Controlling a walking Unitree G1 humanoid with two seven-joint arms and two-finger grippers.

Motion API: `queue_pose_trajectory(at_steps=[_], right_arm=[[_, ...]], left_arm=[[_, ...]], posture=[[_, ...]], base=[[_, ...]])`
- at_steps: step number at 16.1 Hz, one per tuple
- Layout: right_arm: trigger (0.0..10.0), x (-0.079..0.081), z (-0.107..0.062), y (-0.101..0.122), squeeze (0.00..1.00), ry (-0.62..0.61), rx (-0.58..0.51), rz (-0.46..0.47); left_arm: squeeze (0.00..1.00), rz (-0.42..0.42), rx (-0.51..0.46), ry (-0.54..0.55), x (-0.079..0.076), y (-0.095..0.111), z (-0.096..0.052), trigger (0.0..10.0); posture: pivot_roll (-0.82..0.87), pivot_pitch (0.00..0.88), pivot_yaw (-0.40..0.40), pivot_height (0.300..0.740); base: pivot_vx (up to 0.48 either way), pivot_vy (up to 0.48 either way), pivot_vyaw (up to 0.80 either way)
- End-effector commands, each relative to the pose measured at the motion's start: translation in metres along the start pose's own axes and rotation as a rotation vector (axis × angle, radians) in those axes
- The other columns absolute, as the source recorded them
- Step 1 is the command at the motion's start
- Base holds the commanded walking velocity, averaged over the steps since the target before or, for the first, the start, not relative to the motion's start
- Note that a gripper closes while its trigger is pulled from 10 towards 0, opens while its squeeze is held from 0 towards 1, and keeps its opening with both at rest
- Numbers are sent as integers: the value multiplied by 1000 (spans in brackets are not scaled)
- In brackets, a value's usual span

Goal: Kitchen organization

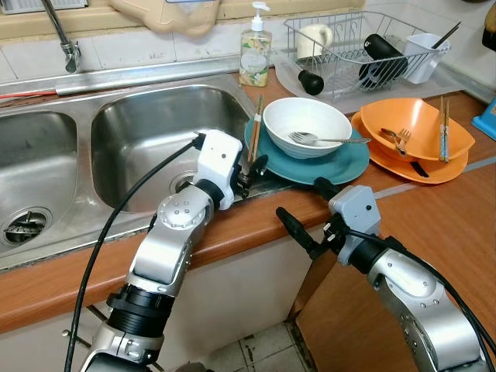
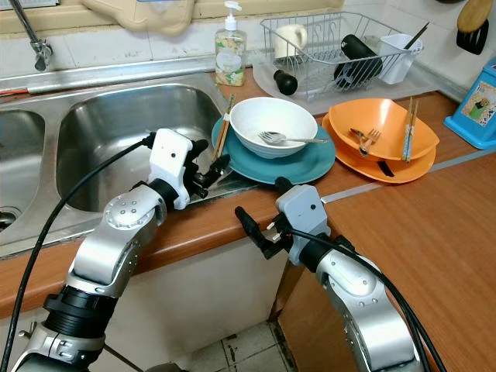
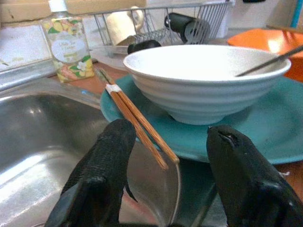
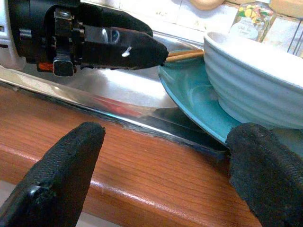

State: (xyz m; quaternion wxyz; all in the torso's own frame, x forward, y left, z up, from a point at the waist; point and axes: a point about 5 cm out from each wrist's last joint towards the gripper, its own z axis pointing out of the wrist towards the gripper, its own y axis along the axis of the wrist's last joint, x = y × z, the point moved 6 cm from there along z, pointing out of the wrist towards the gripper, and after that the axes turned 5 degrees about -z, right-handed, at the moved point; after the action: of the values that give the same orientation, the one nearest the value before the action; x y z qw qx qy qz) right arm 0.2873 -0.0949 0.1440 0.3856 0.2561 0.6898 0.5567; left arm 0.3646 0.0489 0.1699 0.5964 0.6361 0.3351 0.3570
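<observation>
Brown wood makes up the counter (image 1: 434,225), and a shiny metal sink (image 1: 147,132) with two bowls is set into it. At the back stands a wire dish rack (image 1: 349,46) with a cup and a black bottle inside, and a soap bottle (image 1: 255,54) sits beside it.

Next to the sink lies a big teal plate (image 1: 341,164), a little back from the counter's front edge. A white bowl (image 1: 307,124) sits on that plate, with a fork (image 1: 318,139) resting inside it. A pair of brown chopsticks (image 3: 137,116) lies on the plate's sink side, touching the plate rim and poking out over the sink. To the right sits an orange bowl (image 1: 415,124) on an orange plate (image 1: 434,167), holding another fork and more chopsticks.

The left gripper (image 1: 249,172) is at the sink's edge, just beside the near ends of the chopsticks. Its fingers (image 3: 102,165) are spread apart and hold nothing. The right gripper (image 1: 306,213) hangs near the counter's front edge, just below the teal plate. Its fingers (image 4: 66,175) are spread wide too, with nothing between them
</observation>
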Motion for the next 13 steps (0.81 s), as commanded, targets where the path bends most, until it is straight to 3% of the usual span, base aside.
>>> queue_pose_trajectory(at_steps=[1,2,10,11,12,13], right_arm=[[10000,-5,0,-1,0,-12,12,-12],[10000,-5,0,-1,0,-13,13,-12],[10000,-5,0,-2,0,-13,18,-15],[10000,-4,-1,-2,0,-13,18,-15],[10000,-4,-1,-2,0,-13,19,-15],[10000,-4,-1,-2,0,-13,19,-16]], left_arm=[[576,43,3,6,-3,5,3,10000],[0,54,15,16,-2,2,3,10000],[0,29,45,57,3,-2,4,10000],[0,30,51,57,3,-4,3,4235],[0,29,53,57,3,-4,3,3059],[0,27,58,57,3,-5,3,39]], posture=[[-36,0,14,740],[-36,0,14,740],[-36,0,13,740],[-37,0,15,740],[-37,0,15,740],[-38,0,16,740]], base=[[0,0,0],[0,0,0],[0,0,0],[0,0,0],[0,0,0],[0,0,0]])
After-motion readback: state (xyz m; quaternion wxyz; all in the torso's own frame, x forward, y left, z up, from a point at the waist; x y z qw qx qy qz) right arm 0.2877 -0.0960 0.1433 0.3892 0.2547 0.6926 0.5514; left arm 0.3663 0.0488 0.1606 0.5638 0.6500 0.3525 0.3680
